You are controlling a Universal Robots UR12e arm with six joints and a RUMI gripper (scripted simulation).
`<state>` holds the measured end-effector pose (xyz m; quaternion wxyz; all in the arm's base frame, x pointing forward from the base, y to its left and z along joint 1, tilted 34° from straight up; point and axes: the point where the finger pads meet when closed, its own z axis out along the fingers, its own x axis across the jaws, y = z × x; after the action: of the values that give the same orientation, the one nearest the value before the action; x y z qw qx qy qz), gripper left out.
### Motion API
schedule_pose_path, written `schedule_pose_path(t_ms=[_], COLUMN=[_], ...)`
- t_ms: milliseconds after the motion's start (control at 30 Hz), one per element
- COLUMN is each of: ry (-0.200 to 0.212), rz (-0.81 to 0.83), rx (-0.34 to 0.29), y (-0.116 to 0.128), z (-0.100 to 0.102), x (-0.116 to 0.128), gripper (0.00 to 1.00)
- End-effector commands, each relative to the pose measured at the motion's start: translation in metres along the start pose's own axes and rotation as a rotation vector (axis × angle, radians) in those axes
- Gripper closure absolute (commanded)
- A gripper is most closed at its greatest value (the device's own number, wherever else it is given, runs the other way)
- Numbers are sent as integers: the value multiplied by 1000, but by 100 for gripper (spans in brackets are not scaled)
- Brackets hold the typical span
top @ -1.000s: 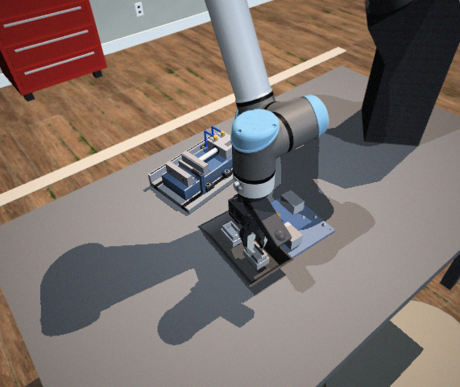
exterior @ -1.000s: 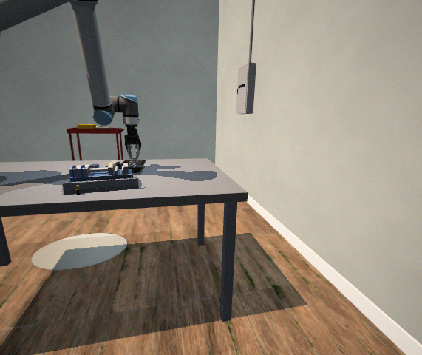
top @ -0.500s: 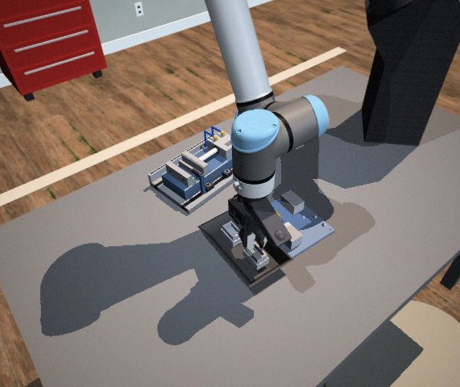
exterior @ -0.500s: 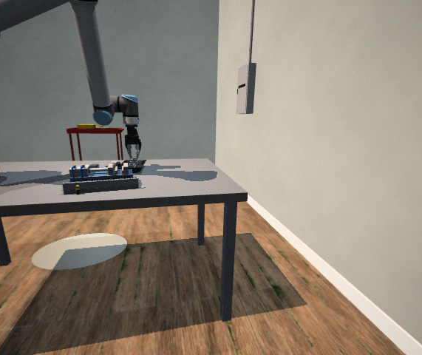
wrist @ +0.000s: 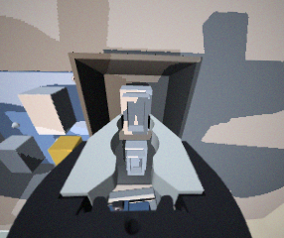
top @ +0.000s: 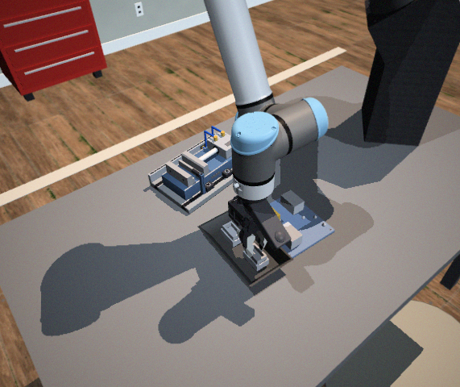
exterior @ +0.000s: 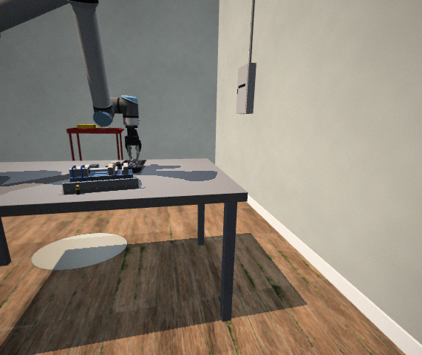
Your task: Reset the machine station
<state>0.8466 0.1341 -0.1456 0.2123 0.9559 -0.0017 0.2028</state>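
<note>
My gripper (top: 253, 244) is shut on a finished part (top: 256, 257), a gray block with a pocket, and holds it low inside the black outfeed tray. In the wrist view the part (wrist: 136, 115) sits between the fingers over the tray (wrist: 137, 84). A second finished part (top: 230, 232) lies in the tray to the left. The blue infeed plate (top: 307, 226) carries a gray blank (top: 292, 201), a pale blank (top: 293, 235) and a yellow brass blank (wrist: 65, 149). The vise (top: 194, 170) stands behind, with no block visible between its jaws.
The arm's wrist and elbow (top: 263, 137) hang over the plate and partly hide it. The black robot base (top: 408, 70) stands at the table's back right. From the side view the gripper (exterior: 132, 154) is just behind the vise (exterior: 102, 176).
</note>
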Motion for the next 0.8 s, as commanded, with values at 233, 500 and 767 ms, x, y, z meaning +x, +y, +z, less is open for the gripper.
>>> schedule_pose_path(t_ms=[233,500,767], ry=[5,6,6], rz=[2,2,1], rx=[1,1,1], y=[0,1,0], z=[6,7,7], x=[5,5,5], gripper=[100,100,100])
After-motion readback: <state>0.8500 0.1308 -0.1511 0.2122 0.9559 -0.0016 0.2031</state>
